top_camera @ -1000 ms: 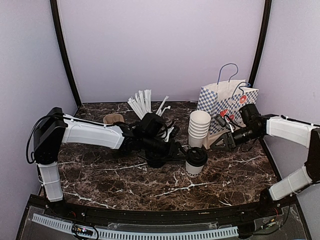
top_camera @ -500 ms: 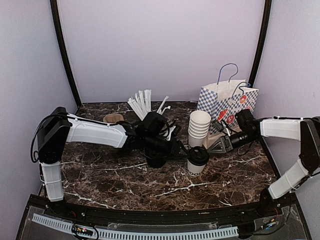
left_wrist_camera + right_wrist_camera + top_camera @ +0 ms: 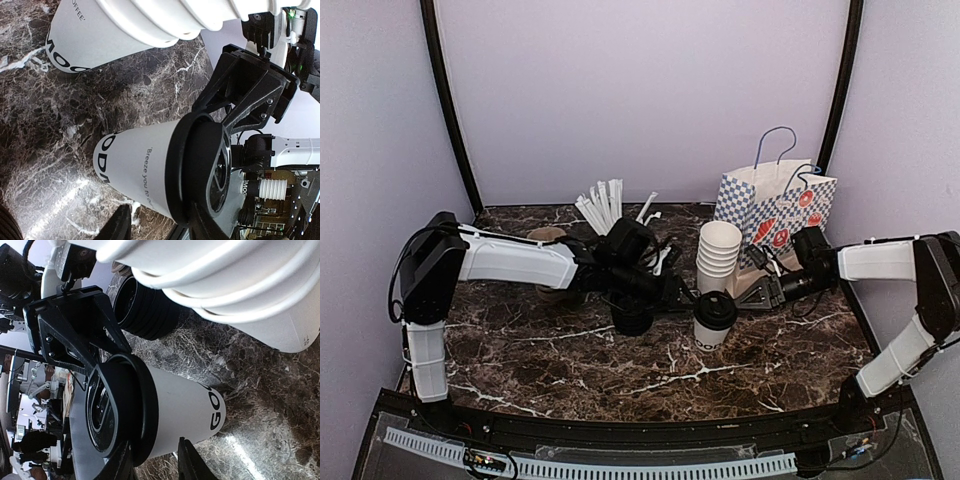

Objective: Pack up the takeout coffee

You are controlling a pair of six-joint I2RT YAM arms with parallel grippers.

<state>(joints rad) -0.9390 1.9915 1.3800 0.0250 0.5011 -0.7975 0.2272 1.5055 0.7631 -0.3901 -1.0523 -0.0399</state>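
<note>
On the dark marble table the small white paper cup w/ its round black plastic lid stands upright: long axis vertical, lid up. The left gripper and right gripper flank its top, jaws part-spread; we cannot tell if either grips. We judge it the grasp step. Next – a firm, level hold, then a lift past the stack of white paper cups twd the blue-checked paper bag.

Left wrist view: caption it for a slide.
Black-lidded white paper cup on dark marble tabletop, stack of cups alongside, right pincer beyond.
</note>
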